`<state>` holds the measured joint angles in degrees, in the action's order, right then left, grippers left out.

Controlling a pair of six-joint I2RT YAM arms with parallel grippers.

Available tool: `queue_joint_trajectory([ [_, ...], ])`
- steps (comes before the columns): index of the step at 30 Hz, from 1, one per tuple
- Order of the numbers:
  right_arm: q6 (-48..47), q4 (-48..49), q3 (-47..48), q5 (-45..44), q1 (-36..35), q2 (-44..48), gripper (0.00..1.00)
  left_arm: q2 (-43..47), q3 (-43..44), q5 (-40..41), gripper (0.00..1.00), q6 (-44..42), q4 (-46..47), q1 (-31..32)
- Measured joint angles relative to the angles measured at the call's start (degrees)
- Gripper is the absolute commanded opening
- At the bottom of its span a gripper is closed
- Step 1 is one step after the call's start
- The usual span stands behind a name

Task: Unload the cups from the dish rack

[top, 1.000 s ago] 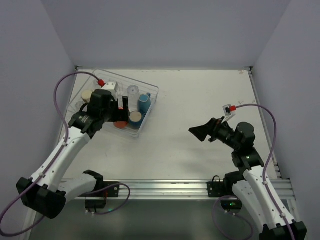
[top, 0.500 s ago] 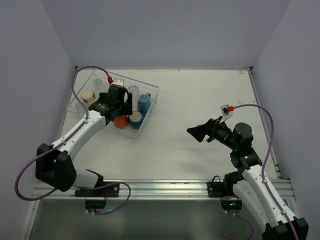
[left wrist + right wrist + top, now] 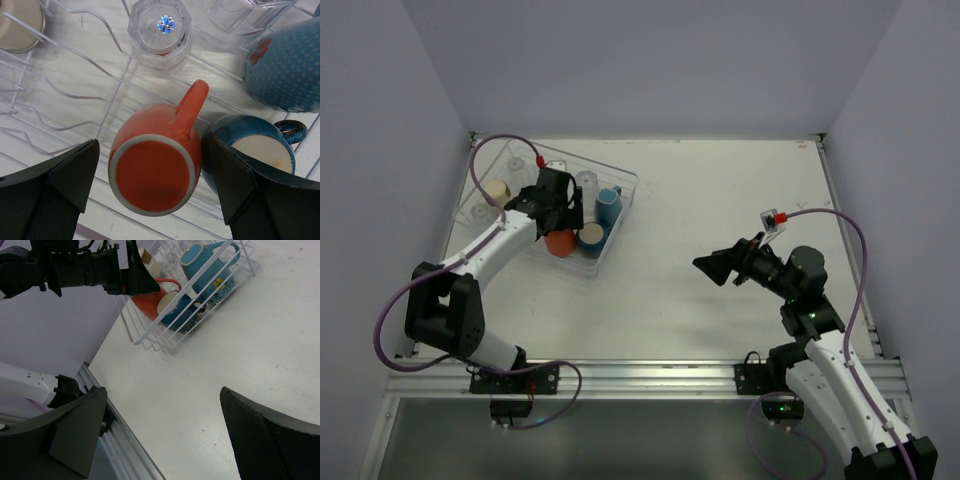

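Left gripper (image 3: 152, 180) has swung deeper into the dish rack (image 3: 625, 182), jaws now wide open astride the orange cup (image 3: 150, 155) still slotted there, so a grasp looks imminent; right gripper (image 3: 713, 264) gapes idle above table (image 3: 720, 200).

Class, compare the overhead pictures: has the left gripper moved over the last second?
Yes. The left gripper has shifted right across the dish rack, toward the light blue mug, and is now above the orange cup.

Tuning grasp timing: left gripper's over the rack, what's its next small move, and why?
Probably close the left gripper. Its open fingers flank the orange cup in the dish rack; the dark blue cup touches it, so avoid drifting sideways.
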<state>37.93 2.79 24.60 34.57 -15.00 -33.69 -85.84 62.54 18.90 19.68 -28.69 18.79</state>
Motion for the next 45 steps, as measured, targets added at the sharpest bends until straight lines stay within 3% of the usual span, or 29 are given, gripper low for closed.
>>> queue_joint_trajectory([
  [5,0.00,0.20,0.00,0.52,0.00,0.02,0.97,-1.60,0.00,-2.01,0.88,0.02,0.28,-0.81],
  [12,0.22,0.26,0.00,0.94,0.00,0.11,0.96,-1.27,-0.26,-3.37,0.52,-0.37,0.81,-1.86],
  [17,0.55,0.26,0.00,0.92,0.00,0.09,0.96,0.04,-0.98,-3.48,0.40,-0.48,0.13,-2.78],
  [25,2.34,2.47,0.00,0.90,-1.49,-2.67,0.96,8.57,-1.62,-3.52,0.36,-0.63,-2.27,-3.72],
  [32,6.69,8.13,2.80,-3.13,-9.07,-12.55,0.93,16.24,-1.60,-4.63,0.35,0.31,-1.92,-3.74],
  [45,14.62,32.28,14.47,-12.98,-24.98,-33.86,0.88,26.25,-1.57,-25.20,0.36,8.37,3.26,-3.82],
])
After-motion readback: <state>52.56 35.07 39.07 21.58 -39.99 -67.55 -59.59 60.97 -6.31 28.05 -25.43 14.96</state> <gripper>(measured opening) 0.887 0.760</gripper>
